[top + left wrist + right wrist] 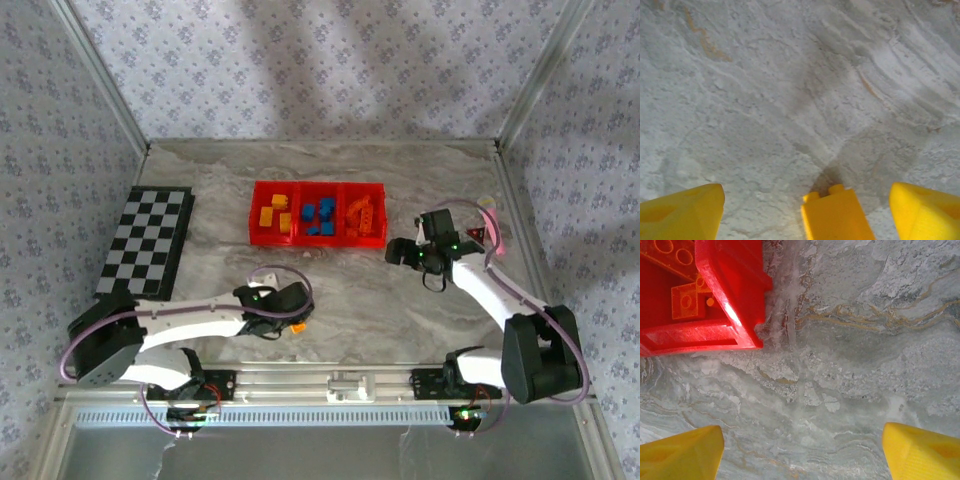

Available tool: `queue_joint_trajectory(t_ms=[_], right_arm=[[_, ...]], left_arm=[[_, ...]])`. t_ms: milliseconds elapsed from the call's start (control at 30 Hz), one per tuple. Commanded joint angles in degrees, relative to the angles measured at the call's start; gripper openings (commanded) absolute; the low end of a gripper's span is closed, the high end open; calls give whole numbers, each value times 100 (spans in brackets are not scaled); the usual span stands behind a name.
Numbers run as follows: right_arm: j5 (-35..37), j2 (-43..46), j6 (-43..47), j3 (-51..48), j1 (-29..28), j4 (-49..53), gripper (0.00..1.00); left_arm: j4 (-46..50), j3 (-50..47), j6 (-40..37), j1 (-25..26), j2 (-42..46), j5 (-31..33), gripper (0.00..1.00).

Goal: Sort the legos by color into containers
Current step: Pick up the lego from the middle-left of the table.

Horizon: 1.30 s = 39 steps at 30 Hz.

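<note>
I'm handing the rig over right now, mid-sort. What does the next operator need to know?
Left gripper: open, fingers straddling a loose brick on the table, not touching it.
Right gripper: open, empty, over bare table by the near right corner of the containers.
Done: yellow-orange bricks in the left compartment, blue bricks middle, orange bricks right.
To do: grasp the loose brick. It looks yellow-orange, so probably the left compartment, but check the shade first.
</note>
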<state>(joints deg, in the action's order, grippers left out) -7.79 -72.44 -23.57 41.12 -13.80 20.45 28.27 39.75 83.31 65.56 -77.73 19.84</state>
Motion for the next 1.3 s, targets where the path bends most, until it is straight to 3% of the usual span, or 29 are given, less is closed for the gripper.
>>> queue_joint_trajectory(t_ms=[0,167,367,700,1000,1167,1267], right_arm=[[-43,188,-78,-151,-13,-15,85],[-115,382,-61,-276,49,-21,85],[-230,510,-46,-444,149,-94,85],[-346,659,-44,-601,283,-138,85],[-390,719,-42,-676,349,-163,85],[-390,749,-45,-704,368,-157,85],[-390,775,-43,-728,374,-149,85]], left_arm=[[238,371,541,134,-261,239,85],[367,651,740,297,-672,249,84],[790,859,1086,447,-1116,385,77],[798,1055,1110,525,-1578,258,70],[495,889,1074,528,-1561,177,51],[265,785,1046,528,-1595,119,33],[214,745,1049,528,-1579,122,30]])
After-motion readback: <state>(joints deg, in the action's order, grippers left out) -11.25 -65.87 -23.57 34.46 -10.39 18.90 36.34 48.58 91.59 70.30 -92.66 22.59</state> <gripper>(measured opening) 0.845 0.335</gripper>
